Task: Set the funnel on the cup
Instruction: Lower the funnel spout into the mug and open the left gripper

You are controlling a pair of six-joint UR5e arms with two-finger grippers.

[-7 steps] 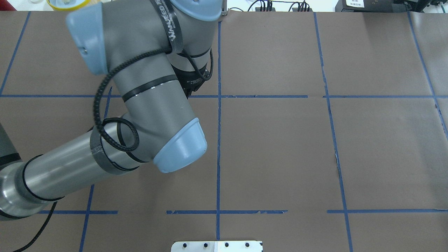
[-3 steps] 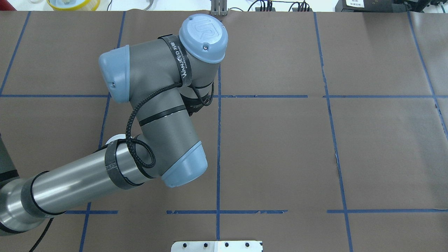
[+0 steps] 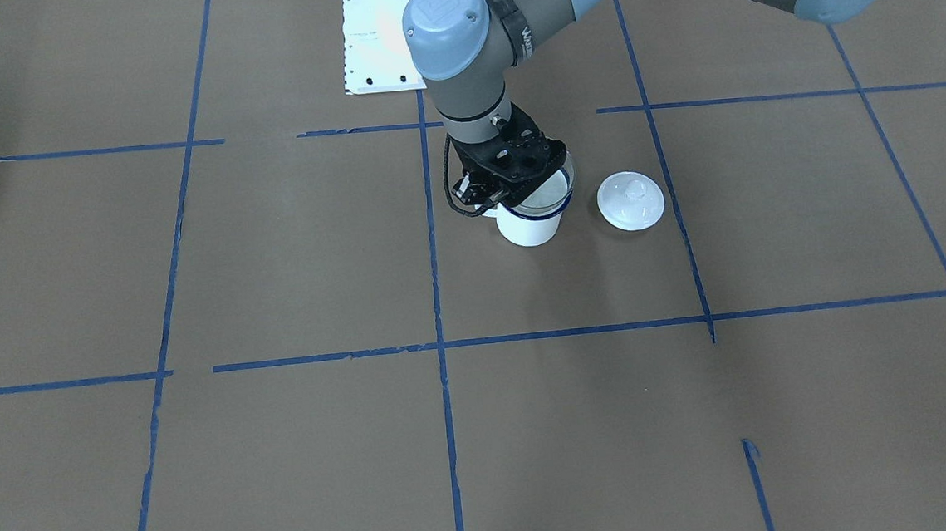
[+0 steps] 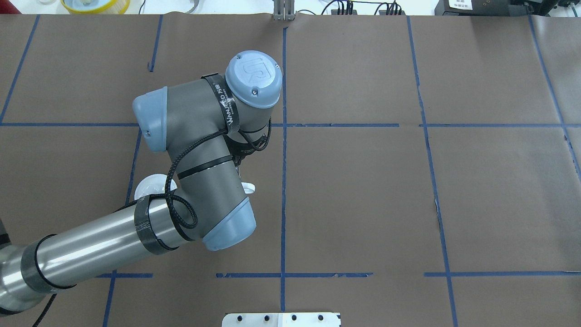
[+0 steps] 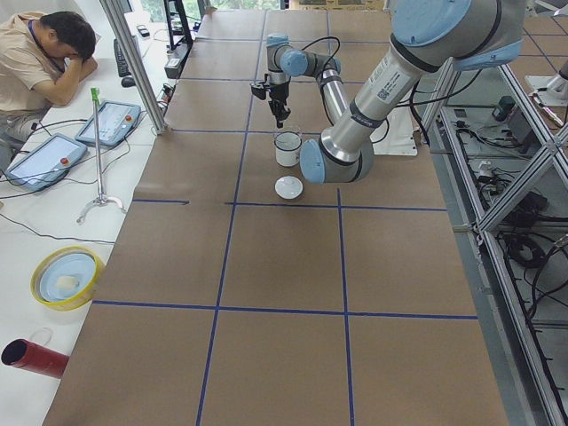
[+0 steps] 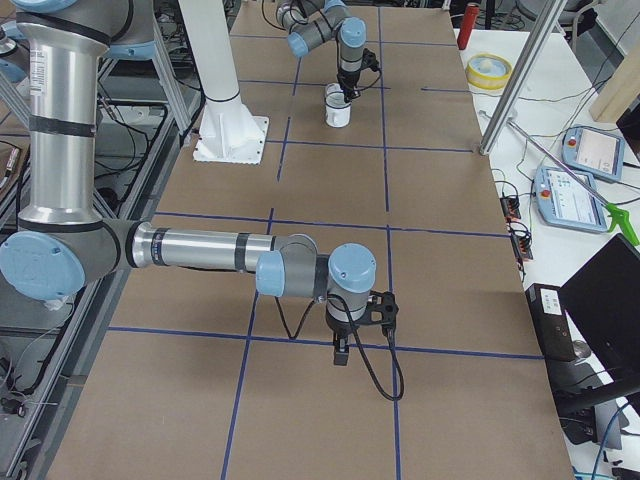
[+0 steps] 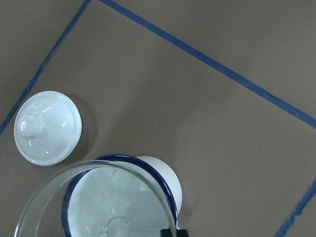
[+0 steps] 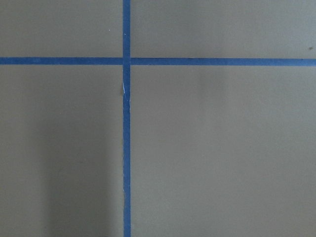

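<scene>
The clear funnel [image 3: 552, 183] is pinched at its rim by my left gripper [image 3: 515, 192], which is shut on it. It hangs over the mouth of the white cup [image 3: 530, 226] with the dark blue rim. In the left wrist view the funnel [image 7: 98, 197] sits slightly off-centre over the cup [image 7: 165, 180], with its spout down inside, and one fingertip [image 7: 174, 232] shows at the rim. I cannot tell whether funnel and cup touch. In the overhead view my arm hides most of both, but the cup's white handle shows. My right gripper [image 6: 341, 352] hangs over bare table far away, and I cannot tell if it is open or shut.
The round white knobbed lid [image 3: 630, 200] lies flat on the table just beside the cup, and it also shows in the left wrist view [image 7: 48, 127]. Brown paper with blue tape lines [image 3: 437, 343] covers the table. A white mounting plate [image 3: 374, 47] lies at the robot's base.
My left arm has come down and drawn back toward the robot's side. The wrist now sits lower, and the edge of the white lid has come into sight beside the forearm.
</scene>
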